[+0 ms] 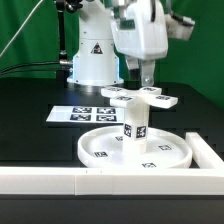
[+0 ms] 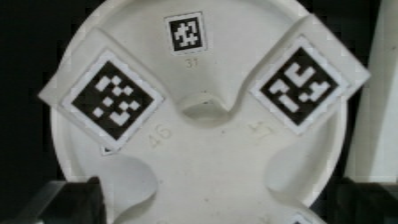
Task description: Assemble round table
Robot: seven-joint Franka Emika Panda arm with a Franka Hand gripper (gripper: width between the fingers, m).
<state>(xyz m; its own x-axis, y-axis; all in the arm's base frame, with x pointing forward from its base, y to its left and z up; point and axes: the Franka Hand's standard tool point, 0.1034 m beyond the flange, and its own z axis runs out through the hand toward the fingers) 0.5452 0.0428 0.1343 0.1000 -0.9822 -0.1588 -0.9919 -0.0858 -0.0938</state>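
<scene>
The large rimmed round disc (image 1: 100, 150) lies flat on the black table. The short cylindrical post (image 1: 135, 128) stands upright on its middle. The flat cross-shaped piece (image 1: 140, 98) rests level on the top of the post. My gripper (image 1: 148, 88) is open above the cross. In the wrist view the cross-shaped piece (image 2: 205, 110) fills the picture with three tags showing, and my gripper (image 2: 214, 208) has a dark finger (image 2: 71, 200) on each side of the near arm. The disc shows behind it (image 2: 89, 40).
The marker board (image 1: 80, 113) lies flat behind the disc, toward the exterior view's left. A long white rail (image 1: 60, 180) runs along the front edge and turns up the exterior view's right side (image 1: 208, 150). The arm's base (image 1: 92, 55) stands at the back.
</scene>
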